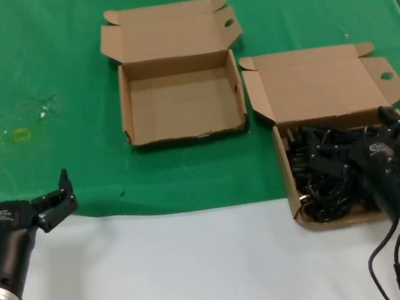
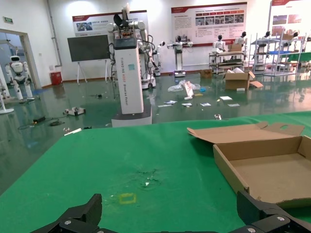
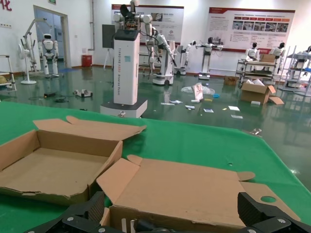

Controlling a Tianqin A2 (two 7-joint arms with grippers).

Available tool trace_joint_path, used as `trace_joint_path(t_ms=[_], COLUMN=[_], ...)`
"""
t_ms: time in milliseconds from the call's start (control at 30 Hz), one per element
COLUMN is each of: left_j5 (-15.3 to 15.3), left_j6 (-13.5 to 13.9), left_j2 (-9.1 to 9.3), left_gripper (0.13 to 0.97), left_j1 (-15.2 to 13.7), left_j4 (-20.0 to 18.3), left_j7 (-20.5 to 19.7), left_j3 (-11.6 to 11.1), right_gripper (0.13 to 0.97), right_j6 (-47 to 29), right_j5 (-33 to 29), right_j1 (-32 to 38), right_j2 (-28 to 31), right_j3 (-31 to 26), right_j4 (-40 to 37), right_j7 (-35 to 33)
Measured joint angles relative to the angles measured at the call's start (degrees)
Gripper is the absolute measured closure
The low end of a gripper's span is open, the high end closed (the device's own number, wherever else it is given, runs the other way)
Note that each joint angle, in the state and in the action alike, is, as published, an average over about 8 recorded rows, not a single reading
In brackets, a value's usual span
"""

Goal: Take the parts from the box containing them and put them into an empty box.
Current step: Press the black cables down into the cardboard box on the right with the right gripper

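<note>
The empty box (image 1: 184,131) lies open at the middle back of the green mat, its front wall wavy with white nicks. It also shows in the left wrist view (image 2: 228,171) and the right wrist view (image 3: 104,165). The box containing the parts (image 1: 315,84) stands open to its right, lid back, and its lid shows in the lower right part of the right wrist view (image 3: 194,189). Black coiled cords (image 1: 325,180) fill it; a plug (image 3: 141,226) shows among them. My right gripper (image 1: 356,137) is open over the cords, also seen in its wrist view (image 3: 175,212). My left gripper (image 1: 21,184) is open and empty at the near left.
The green mat (image 1: 49,80) covers the far part of the table; a white strip (image 1: 169,268) runs along the near edge. A small yellow mark (image 1: 21,134) and a scuffed patch sit on the mat at the left. Beyond the table is a hall with robots.
</note>
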Motion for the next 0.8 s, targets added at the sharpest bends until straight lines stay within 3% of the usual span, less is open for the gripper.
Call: trace_joint_path(t_ms=[800], left_j5=[0.0], left_j6=[0.0], left_j2=[0.0], left_gripper=[0.132], left_j1=[0.0], left_j4=[0.0], left_j7=[0.0], left_j3=[0.0], right_gripper=[0.129], right_j6=[0.0], right_j5=[0.0], right_j1=[0.0], right_j2=[0.0], right_j3=[0.0], right_j4=[0.0], right_j7=[0.0])
